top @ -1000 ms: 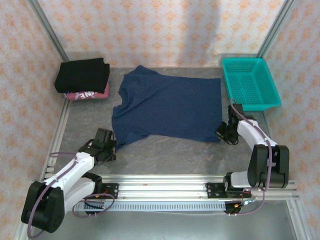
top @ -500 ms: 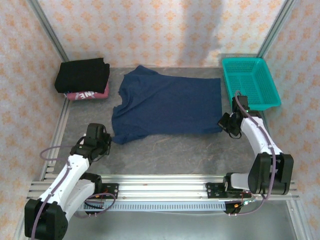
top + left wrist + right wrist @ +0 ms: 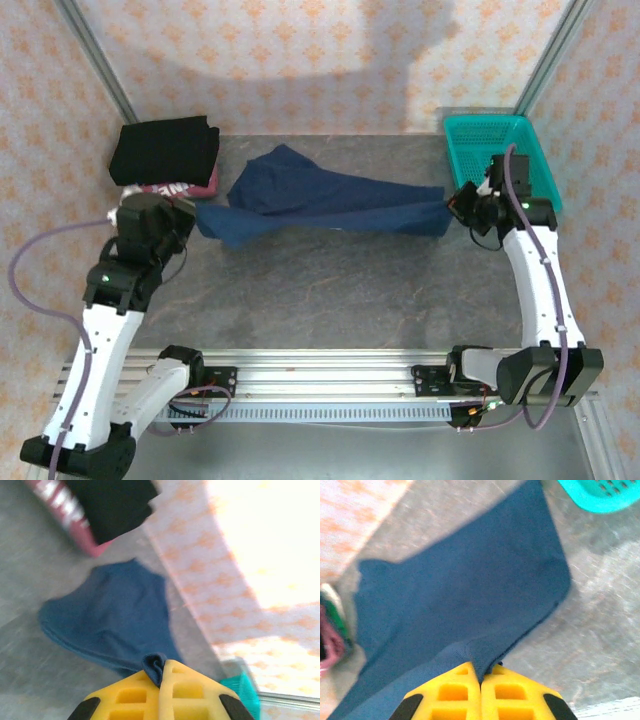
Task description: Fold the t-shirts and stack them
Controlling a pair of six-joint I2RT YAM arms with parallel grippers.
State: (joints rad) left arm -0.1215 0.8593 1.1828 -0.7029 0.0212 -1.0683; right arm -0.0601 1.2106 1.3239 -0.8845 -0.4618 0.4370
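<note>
Clearly soft, light, floppy: navy t-shirt (image 3: 320,200) hangs stretched over the worktop (image 3: 330,295) between both arms, its far side drooping. Left pincer (image 3: 161,669) is clamped on one corner, right pincer (image 3: 481,670) on the other. Good holds, though the thin cloth could slip. Black t-shirt (image 3: 165,150) lies on pink t-shirt (image 3: 178,189) far left, teal basket (image 3: 480,125) far right. The near worktop is open.
</note>
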